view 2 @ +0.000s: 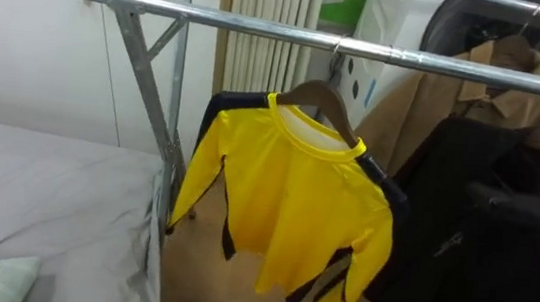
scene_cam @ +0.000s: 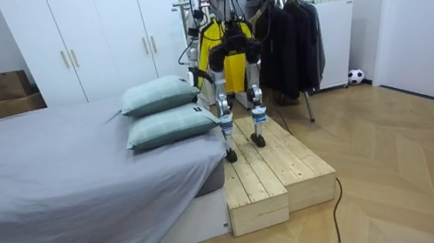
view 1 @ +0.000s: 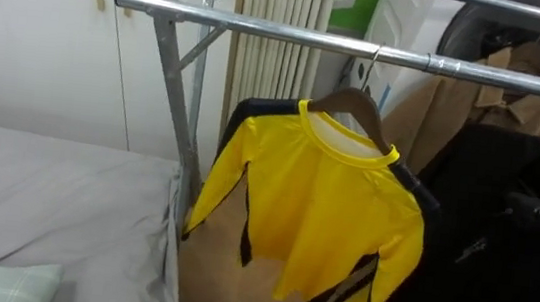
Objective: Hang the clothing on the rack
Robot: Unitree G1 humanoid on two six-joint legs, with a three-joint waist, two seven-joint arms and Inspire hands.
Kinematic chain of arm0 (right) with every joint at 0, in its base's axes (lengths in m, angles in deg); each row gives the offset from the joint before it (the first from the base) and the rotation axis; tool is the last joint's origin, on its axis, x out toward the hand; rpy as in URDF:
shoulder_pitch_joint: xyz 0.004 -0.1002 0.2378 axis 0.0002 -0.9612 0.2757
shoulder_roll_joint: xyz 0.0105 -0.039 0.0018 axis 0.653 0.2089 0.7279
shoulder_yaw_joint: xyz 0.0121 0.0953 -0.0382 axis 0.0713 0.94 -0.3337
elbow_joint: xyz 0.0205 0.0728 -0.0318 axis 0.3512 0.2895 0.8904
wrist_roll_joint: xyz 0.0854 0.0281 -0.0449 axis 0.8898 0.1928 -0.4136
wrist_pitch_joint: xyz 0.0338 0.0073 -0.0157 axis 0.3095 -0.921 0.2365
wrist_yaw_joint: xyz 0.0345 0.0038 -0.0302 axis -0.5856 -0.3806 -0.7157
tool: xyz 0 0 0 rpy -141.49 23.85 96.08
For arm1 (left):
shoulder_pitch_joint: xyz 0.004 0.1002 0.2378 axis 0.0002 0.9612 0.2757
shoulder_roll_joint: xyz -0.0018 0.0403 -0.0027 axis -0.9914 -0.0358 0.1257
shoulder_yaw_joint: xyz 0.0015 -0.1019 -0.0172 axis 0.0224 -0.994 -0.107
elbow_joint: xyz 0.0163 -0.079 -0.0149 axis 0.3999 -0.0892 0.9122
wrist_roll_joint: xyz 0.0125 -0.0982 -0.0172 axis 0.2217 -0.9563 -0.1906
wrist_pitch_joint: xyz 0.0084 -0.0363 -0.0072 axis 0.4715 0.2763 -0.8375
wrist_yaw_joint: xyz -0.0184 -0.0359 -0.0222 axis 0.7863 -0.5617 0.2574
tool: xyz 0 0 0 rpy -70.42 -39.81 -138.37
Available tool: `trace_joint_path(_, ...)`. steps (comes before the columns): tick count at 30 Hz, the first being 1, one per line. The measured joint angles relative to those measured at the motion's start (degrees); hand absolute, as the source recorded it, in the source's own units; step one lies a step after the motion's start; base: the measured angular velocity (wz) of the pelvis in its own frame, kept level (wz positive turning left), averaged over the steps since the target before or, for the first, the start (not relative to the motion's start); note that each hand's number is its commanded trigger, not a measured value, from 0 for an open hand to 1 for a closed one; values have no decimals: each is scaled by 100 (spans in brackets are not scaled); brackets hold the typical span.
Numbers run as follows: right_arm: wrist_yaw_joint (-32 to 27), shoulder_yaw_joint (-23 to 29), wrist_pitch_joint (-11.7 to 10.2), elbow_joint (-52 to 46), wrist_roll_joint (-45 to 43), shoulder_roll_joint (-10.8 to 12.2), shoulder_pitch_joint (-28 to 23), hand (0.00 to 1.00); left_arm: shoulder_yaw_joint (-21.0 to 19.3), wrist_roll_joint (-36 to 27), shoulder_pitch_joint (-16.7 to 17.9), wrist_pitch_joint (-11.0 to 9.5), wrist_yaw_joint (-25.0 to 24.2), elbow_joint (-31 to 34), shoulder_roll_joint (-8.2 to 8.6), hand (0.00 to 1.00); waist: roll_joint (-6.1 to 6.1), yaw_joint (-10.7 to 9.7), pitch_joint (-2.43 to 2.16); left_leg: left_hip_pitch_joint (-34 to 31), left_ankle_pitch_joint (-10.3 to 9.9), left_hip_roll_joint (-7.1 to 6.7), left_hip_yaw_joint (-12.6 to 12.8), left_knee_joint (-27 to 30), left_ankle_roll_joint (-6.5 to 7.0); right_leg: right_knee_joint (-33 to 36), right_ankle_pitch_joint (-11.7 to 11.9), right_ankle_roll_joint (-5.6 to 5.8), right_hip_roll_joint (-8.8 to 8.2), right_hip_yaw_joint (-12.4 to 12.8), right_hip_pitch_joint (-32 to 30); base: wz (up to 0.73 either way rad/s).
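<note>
One smooth yellow shirt (view 1: 324, 212) drapes a curved wooden hanger (view 1: 353, 104) on the round metal rail (view 1: 282, 32); whether the hands (scene_cam: 188, 55) are open or closed, I cannot tell.

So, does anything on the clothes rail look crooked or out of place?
Yes. The yellow shirt looks askew on its wooden hanger: the shoulder line slopes down to the right, and the hem hangs slanted. The rail looks fine.

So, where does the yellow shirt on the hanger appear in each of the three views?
Left eye view: the yellow shirt hangs just right of centre, under the metal rail.
Right eye view: the yellow shirt hangs at the centre.
Room view: the yellow shirt is at top centre, partly hidden behind the robot's legs.
Shared landmark: the dark coats hanging at its right in every view.
</note>
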Motion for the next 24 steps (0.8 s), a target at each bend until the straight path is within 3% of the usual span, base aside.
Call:
trace_joint_path(6,152,35,-53,-9,-23,129,-821,0,22,-1,-52,-17,-1,-201,35,0,113,-26,11,88,-2,5,162,-71,-1,6,28,19,38,112,-6,-12)
trace_joint_path(16,156,211,-252,-100,39,1174,-2199,0,50,0,-52,-11,11,-208,54,0,296,-24,10,138,-39,120,355,-121,-29,10,97,-69,126,150,-49,-9)
trace_joint_path(19,239,218,-353,140,18,1445,-2464,0,44,1,-69,-42,11,-244,116,0,395,-51,7,124,-46,118,356,-122,-42,19,73,-63,149,155,-67,0)
trace_joint_path(22,392,211,-353,218,23,1735,-2745,0,48,3,-70,-54,11,-268,129,0,411,-96,16,110,-49,115,363,-187,-44,47,45,-65,155,166,-80,-1)
trace_joint_path(24,476,97,-398,490,49,1794,-2762,0,49,3,-93,-77,11,-327,143,0,418,-109,19,116,-53,115,365,-182,-49,94,30,-72,160,175,-61,0)
